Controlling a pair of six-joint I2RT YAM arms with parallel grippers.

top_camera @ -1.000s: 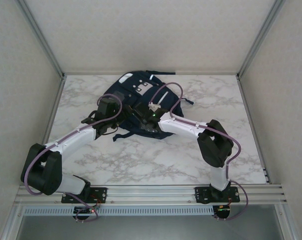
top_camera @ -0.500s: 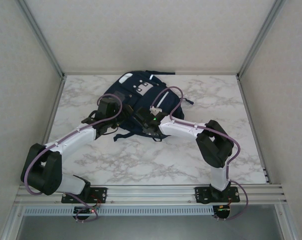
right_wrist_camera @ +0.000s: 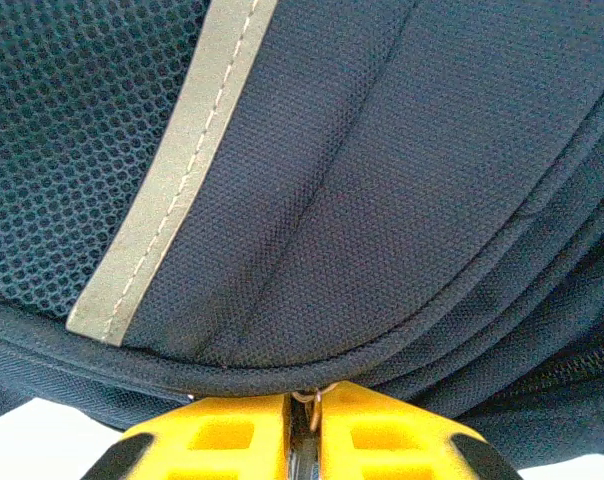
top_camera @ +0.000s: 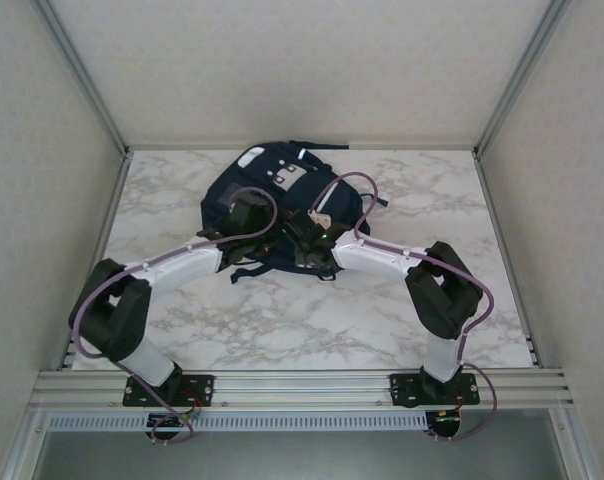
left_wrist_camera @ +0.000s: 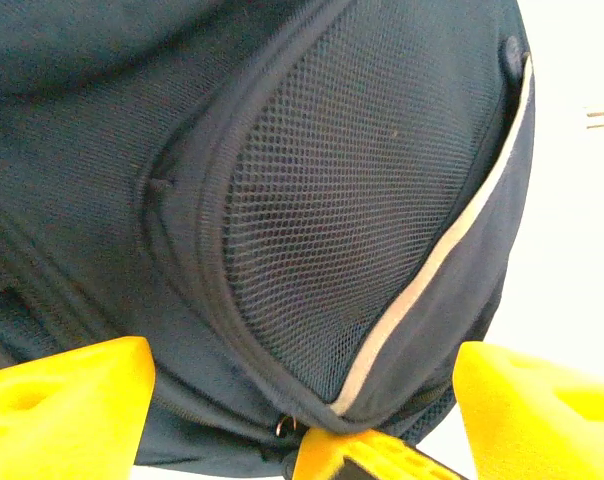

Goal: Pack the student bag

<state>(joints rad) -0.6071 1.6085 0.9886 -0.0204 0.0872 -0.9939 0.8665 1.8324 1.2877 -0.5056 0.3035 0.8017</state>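
1. The left arm [top_camera: 172, 266] reaches from the near-left corner across the marble table [top_camera: 232, 320] to the near-left side of the bag.
2. The left gripper [left_wrist_camera: 302, 398] stands wide open. Its yellow fingers [left_wrist_camera: 72, 400] sit far apart at the two lower corners of the left wrist view and grip nothing. It hangs just in front of the bag's side.
3. The bag [top_camera: 282, 180] lies at the far middle of the table, dark navy, with its white tabs toward the back wall.
4. A mesh pocket [left_wrist_camera: 352, 200] faces the left gripper, with a pale strip [left_wrist_camera: 452, 240] edging its right side.
5. The right gripper [right_wrist_camera: 304, 432] is closed at the bag's near edge. Its two yellow fingers are pressed together on a small metal ring [right_wrist_camera: 305, 398] at the lower seam.
6. The right arm [top_camera: 377, 258] bends in from the near-right corner.
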